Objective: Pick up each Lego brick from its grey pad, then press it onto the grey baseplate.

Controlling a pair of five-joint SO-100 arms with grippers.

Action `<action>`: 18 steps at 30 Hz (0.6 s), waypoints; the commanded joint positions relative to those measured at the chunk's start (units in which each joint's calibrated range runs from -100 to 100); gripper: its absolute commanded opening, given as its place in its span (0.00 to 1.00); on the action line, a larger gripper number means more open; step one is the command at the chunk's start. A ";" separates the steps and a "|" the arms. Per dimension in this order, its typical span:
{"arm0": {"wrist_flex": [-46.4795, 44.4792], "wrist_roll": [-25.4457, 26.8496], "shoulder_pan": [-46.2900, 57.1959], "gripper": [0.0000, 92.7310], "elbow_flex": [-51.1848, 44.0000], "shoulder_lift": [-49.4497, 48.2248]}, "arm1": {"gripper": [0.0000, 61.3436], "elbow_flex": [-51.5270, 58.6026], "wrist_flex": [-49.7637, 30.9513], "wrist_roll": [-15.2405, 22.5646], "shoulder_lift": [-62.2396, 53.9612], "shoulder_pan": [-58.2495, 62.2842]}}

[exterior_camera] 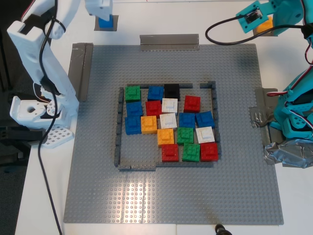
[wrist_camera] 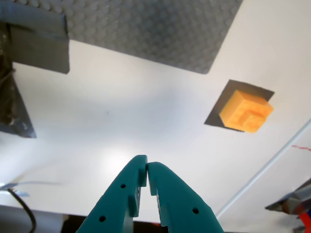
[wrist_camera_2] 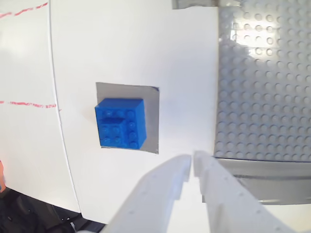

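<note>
**Both grippers closed and empty, each near its brick**

My first gripper (wrist_camera: 146,167), teal plastic with two tapered fingers, has its tips pressed together on nothing. It hangs over bare white tabletop (wrist_camera: 121,116), and the orange brick (wrist_camera: 245,112) sits apart from it on a dark grey pad (wrist_camera: 218,114). The brick is square, with a raised stepped top. In the exterior view the teal arm reaches into the upper right corner, partly covering the orange brick (exterior_camera: 265,23).

My second gripper (wrist_camera_2: 192,162), smooth white plastic, is closed too and holds nothing. Its tips are near the edge of the baseplate (wrist_camera_2: 262,73). The blue brick (wrist_camera_2: 120,122), square and studded, rests on its own pad (wrist_camera_2: 150,116), a short way from the tips. In the exterior view we see the white arm at the upper left, with the blue brick (exterior_camera: 105,21) just past the plate's far edge.

The baseplate (exterior_camera: 98,186) is a large grey studded square. At its middle, a frame of thin dark bricks (exterior_camera: 119,127) encloses a loose cluster of coloured bricks (exterior_camera: 168,122): green, blue, red, white, orange and one black. Grey tape strips (exterior_camera: 168,41) lie along the plate's edges.
</note>
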 commanded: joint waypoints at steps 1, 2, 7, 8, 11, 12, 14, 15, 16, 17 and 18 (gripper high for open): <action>-3.11 1.58 2.56 0.00 -2.64 -1.39 | 0.00 -9.37 0.23 0.87 2.04 -1.96; -4.90 0.89 3.07 0.00 -2.37 -1.39 | 0.00 -10.63 0.48 0.63 2.99 -2.40; -13.85 -0.23 5.68 0.00 -1.56 -0.79 | 0.02 -21.47 4.38 -0.30 10.89 -4.72; -15.24 -0.28 5.76 0.00 -1.56 0.07 | 0.02 -23.46 5.19 -0.59 12.26 -5.15; -17.84 -0.33 5.76 0.00 -2.46 4.01 | 0.01 -27.25 6.42 -3.13 15.01 -6.60; -18.49 -0.23 5.76 0.00 -2.64 5.30 | 0.01 -27.34 6.17 -4.50 15.18 -6.97; -18.98 -0.13 5.76 0.00 -4.17 8.13 | 0.02 -26.98 5.11 -6.30 15.52 -7.48; -18.90 -0.18 5.83 0.00 -5.26 9.34 | 0.03 -26.98 4.87 -6.35 15.86 -7.77; -18.82 -0.18 5.83 0.03 -6.52 10.37 | 0.07 -27.25 4.71 -6.21 16.38 -7.98; -18.82 -0.18 5.90 0.06 -7.60 11.05 | 0.15 -27.70 4.71 -6.06 16.98 -8.35; -18.82 -0.33 6.05 0.09 -8.78 11.57 | 0.22 -28.15 4.87 -5.67 17.67 -8.42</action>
